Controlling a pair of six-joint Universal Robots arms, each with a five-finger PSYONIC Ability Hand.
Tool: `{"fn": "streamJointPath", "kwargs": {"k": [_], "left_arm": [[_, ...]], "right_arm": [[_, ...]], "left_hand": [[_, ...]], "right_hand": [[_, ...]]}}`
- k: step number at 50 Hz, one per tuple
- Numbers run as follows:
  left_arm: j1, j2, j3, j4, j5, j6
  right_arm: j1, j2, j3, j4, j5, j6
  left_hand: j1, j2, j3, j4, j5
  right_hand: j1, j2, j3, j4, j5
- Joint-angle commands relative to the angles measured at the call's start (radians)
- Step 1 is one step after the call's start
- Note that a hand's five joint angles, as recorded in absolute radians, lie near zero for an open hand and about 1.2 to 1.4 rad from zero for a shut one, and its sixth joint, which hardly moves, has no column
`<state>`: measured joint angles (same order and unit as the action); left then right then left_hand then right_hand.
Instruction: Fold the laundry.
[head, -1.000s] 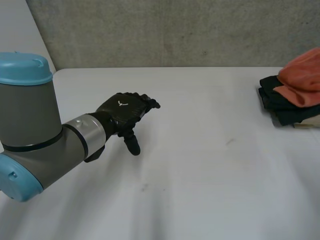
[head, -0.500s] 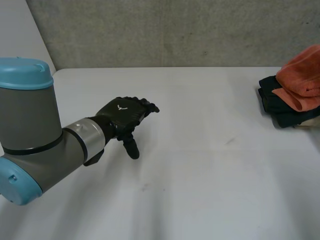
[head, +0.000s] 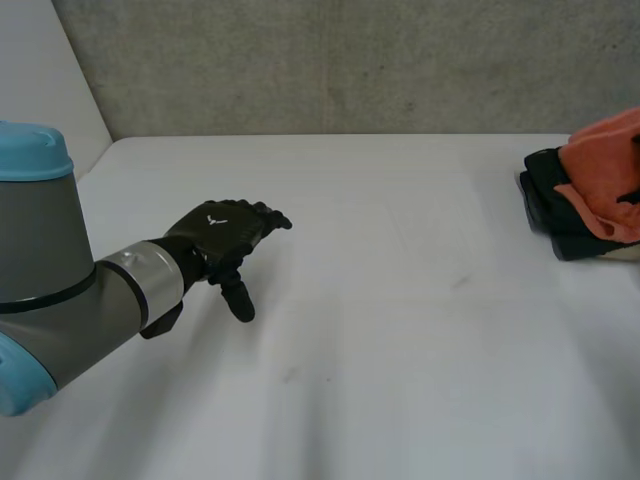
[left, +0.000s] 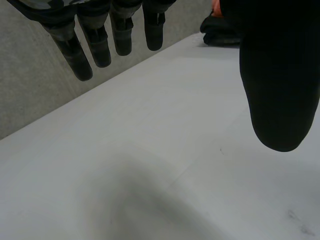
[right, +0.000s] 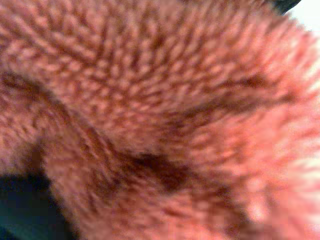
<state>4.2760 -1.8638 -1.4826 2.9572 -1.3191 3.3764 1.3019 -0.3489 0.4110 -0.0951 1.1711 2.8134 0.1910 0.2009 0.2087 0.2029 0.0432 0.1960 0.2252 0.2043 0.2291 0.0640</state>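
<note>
A fuzzy orange cloth (head: 600, 170) lies crumpled on top of dark folded cloths (head: 552, 205) at the table's right edge. In the right wrist view the orange cloth (right: 160, 100) is very close, with a bit of dark cloth (right: 20, 205) beside it. My left hand (head: 222, 232) hovers over the left part of the white table (head: 400, 300), far from the pile. It is open, with straight fingers (left: 90, 45) and the thumb (left: 280, 90) apart and nothing between them. The pile (left: 220, 27) lies far beyond its fingertips.
A grey wall (head: 350, 60) runs along the table's far edge. A pale cloth edge (head: 622, 253) peeks from under the pile.
My left hand has drawn back towards the left and a little nearer to me. The orange cloth has changed shape, now sitting a little lower at the right edge.
</note>
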Motion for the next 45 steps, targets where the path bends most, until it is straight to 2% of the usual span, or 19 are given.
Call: {"fn": "streamJointPath", "kwargs": {"k": [1, 7, 10, 18, 26, 31, 38, 42, 45], "left_arm": [[-0.001, 0.012, -0.019, 0.002, 0.000, 0.006], [0.001, 0.012, -0.019, 0.002, 0.000, 0.005], [0.001, 0.018, -0.016, 0.002, 0.000, 0.006], [-0.001, 0.040, -0.002, 0.009, 0.000, 0.005], [-0.001, 0.063, 0.013, 0.022, 0.000, 0.000], [0.001, 0.090, 0.015, 0.039, -0.002, -0.002], [0.002, 0.141, 0.001, 0.091, -0.017, -0.006], [0.015, 0.184, -0.033, 0.128, -0.063, -0.038], [0.034, 0.231, -0.071, 0.177, -0.115, -0.068]], "right_arm": [[-0.059, 0.053, -0.064, -0.002, 0.047, 0.000], [-0.056, 0.038, -0.020, 0.000, 0.032, 0.000], [-0.043, -0.018, 0.046, -0.002, 0.025, 0.000], [0.005, -0.272, 0.245, -0.067, 0.035, 0.001], [0.023, -0.551, 0.445, -0.172, 0.081, 0.001], [0.100, -0.708, 0.590, -0.207, 0.097, 0.003], [0.230, -0.855, 0.801, -0.206, 0.119, 0.008], [0.339, -0.978, 0.948, -0.206, 0.154, 0.057], [0.405, -1.058, 1.060, -0.207, 0.211, 0.126]], "left_hand": [[0.014, 0.004, -0.004, 0.002, -0.013], [0.014, 0.004, -0.004, 0.002, -0.013], [0.014, 0.004, -0.004, 0.002, -0.013], [0.008, -0.002, -0.010, -0.004, -0.019], [0.008, -0.002, -0.010, -0.004, -0.019], [0.008, -0.002, -0.010, -0.004, -0.019], [0.002, -0.008, -0.016, -0.010, -0.025], [-0.004, -0.014, -0.022, -0.016, -0.031], [-0.004, -0.014, -0.022, -0.016, -0.031]], "right_hand": [[-0.021, -0.051, -0.030, -0.055, -0.064], [-0.021, -0.051, -0.030, -0.055, -0.064], [-0.021, -0.051, -0.030, -0.055, -0.064], [-0.021, -0.051, -0.030, -0.055, -0.064], [-0.021, -0.051, -0.030, -0.055, -0.064], [-0.021, -0.051, -0.030, -0.055, -0.064], [-0.021, -0.051, -0.030, -0.055, -0.064], [-0.021, -0.051, -0.030, -0.055, -0.064], [-0.021, -0.051, -0.030, -0.055, -0.064]]}}
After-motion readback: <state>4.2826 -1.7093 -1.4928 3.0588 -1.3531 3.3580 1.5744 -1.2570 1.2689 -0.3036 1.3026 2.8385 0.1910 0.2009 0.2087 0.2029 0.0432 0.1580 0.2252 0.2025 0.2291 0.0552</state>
